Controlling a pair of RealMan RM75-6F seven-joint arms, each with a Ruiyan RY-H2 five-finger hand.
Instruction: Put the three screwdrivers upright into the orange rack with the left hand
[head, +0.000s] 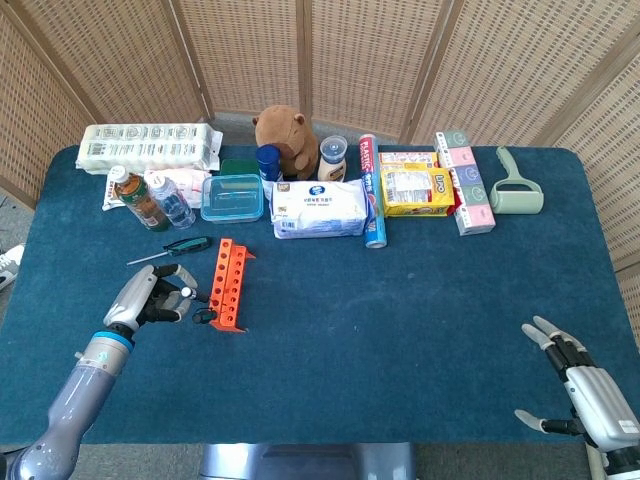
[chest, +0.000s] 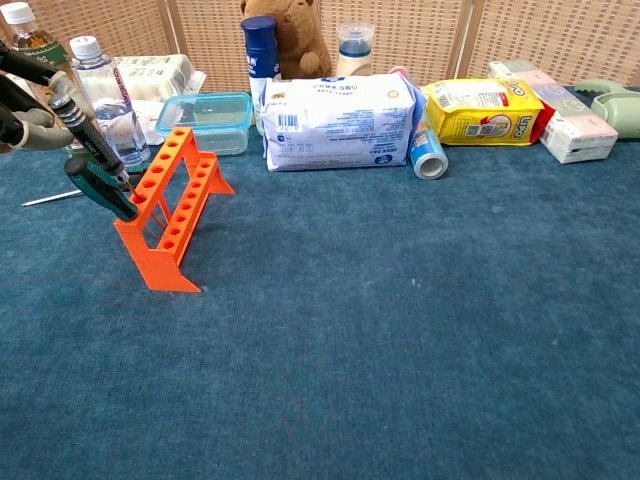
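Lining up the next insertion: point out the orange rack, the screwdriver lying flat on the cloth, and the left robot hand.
Orange plastic rack (chest: 170, 205), chest view, top rail with holes.
Green-handled screwdriver lying flat (head: 188, 244), head view, on its handle.
Left robot hand (head: 152, 298), head view, back of the hand.

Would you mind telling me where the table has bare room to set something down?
The blue cloth between the orange rack and the right hand lies bare, as does the near strip in front of the wipes pack. The back row is crowded, from the plastic-wrapped pack to the lint roller; the left hand fills the rack's left side.
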